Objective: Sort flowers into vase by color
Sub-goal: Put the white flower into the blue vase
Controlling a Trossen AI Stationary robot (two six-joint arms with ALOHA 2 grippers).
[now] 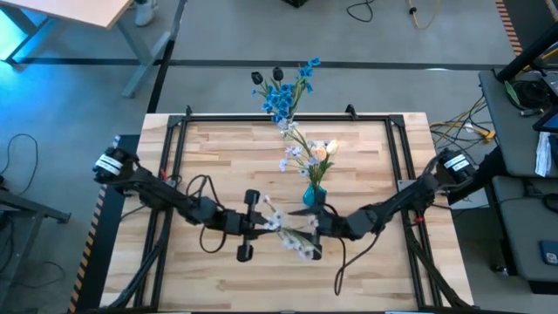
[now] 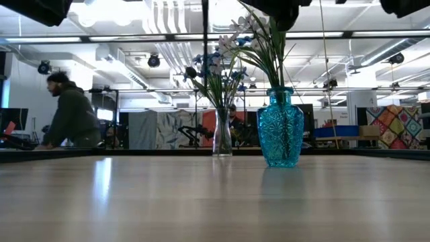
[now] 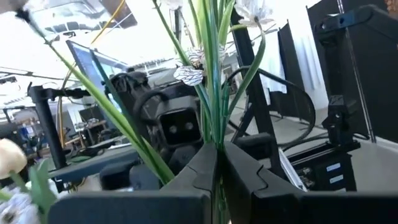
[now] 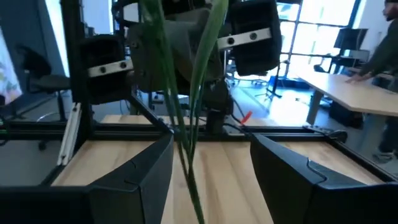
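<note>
A bunch of pale white-pink flowers (image 1: pixel 292 234) on thin green stems (image 3: pixel 214 93) hangs in the air between my two grippers, above the table's near middle. My left gripper (image 1: pixel 261 224) is shut on these stems. My right gripper (image 1: pixel 316 225) faces it, open, with its fingers on either side of the stems (image 4: pixel 186 140); I see no touch. A teal glass vase (image 1: pixel 312 194) (image 2: pixel 280 128) stands just beyond and holds white and cream flowers. A clear vase (image 2: pixel 222 138) at the far edge holds blue and black flowers (image 1: pixel 281 92). My left gripper (image 3: pixel 219 163) pinches several green stems together between its two fingers, on the stems' lower part (image 3: pixel 216 140). The stems rise from the fingers and fan out to the white heads (image 3: pixel 189 68). The bunch is lifted clear of the table.
The wooden table (image 1: pixel 218 166) has a black frame around it (image 1: pixel 174 122). Bare boards lie left and right of the vases and along the near edge. A person (image 2: pixel 67 114) stands in the room beyond the table.
</note>
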